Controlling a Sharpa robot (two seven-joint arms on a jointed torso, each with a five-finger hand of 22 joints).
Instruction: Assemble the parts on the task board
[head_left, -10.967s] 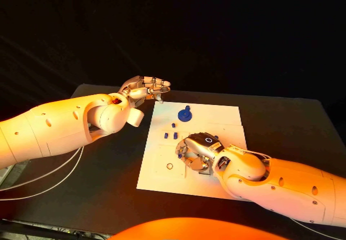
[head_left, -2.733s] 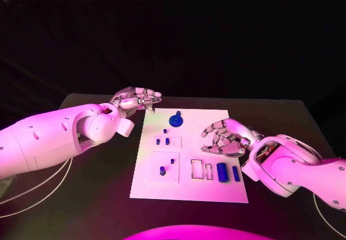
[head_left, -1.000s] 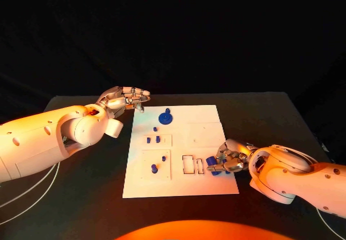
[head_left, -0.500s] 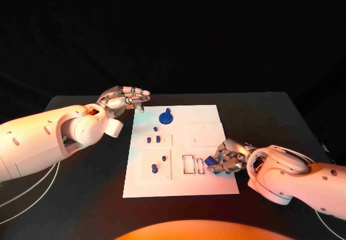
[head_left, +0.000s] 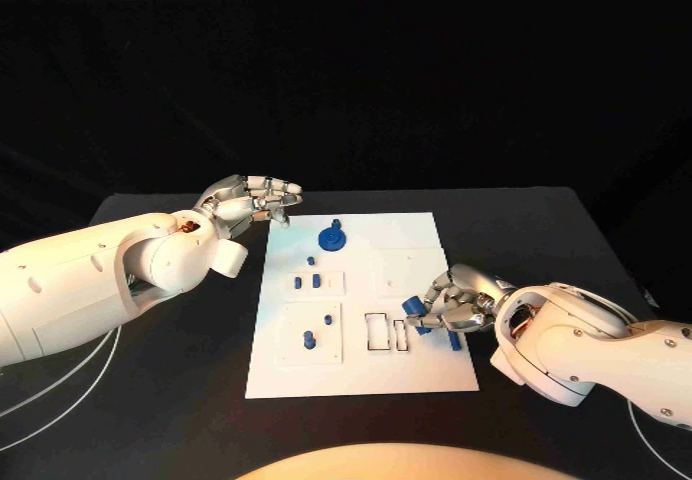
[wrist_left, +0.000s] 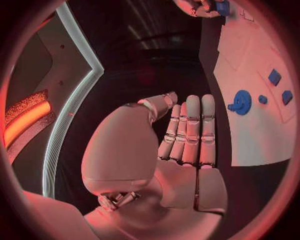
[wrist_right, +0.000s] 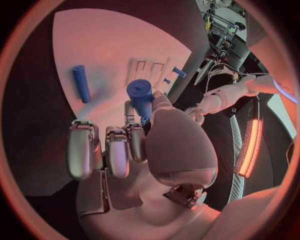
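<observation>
Lifted off the task board since 0.5 s ago, the right hand now carries a blue cylinder pinched in its fingers, and a second blue peg lies on the board just beside it.

Head view: the left hand hovers near the board's far left corner above the counter, fingers curled in with nothing between them. A blue knobbed disc sits at the far end of the board. 2 small blue parts stand in a raised square panel; nearer, another panel carries 2 more blue parts. The narrow rectangular slots look unfilled.

Left wrist view: the left hand has its fingers side by side, holding nothing; the disc and small parts lie on the board beyond.

Right wrist view: the cylinder is pinched at the tips of the right hand, with the loose peg on the board.

Risk, as I judge it: the grip is a fingertip pinch, so the cylinder could twist or slip, and a tilted part would jam at a slot's edge.
</observation>
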